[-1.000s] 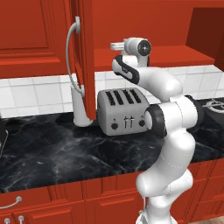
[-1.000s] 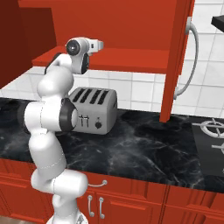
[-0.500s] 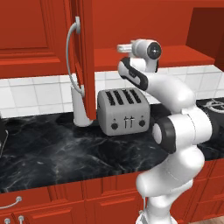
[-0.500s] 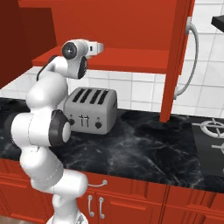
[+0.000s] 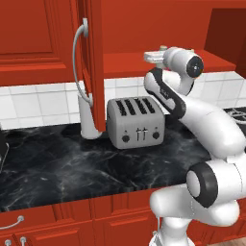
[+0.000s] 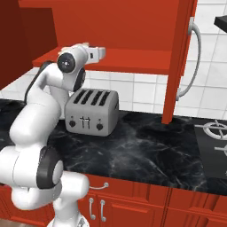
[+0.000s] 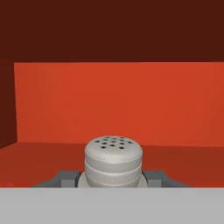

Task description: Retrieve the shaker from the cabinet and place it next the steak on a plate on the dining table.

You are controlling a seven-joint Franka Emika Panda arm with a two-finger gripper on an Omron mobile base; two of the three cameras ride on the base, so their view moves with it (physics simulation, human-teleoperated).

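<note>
Hand view: shaker [image 7: 113, 159] between claw [image 7: 113, 177] fingers, cabinet [image 7: 118, 103] behind.

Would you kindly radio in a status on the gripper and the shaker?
Gripper inside open cabinet, fingers either side of shaker; gripping it. Shaker held upright off shelf. Toaster below on counter; nothing blocking.

White tiled wall [image 5: 38, 103] behind black marble counter [image 5: 72, 163], red drawers [image 6: 133, 206] below.

The shaker [image 7: 113, 161] has a matt, pale grey perforated cap, the cabinet [image 5: 96, 57] looks like smooth painted red wood with a polished metal handle [image 5: 78, 62], the toaster [image 5: 135, 122] brushed metal, and the table [image 5: 62, 158] glossy veined black marble.
</note>
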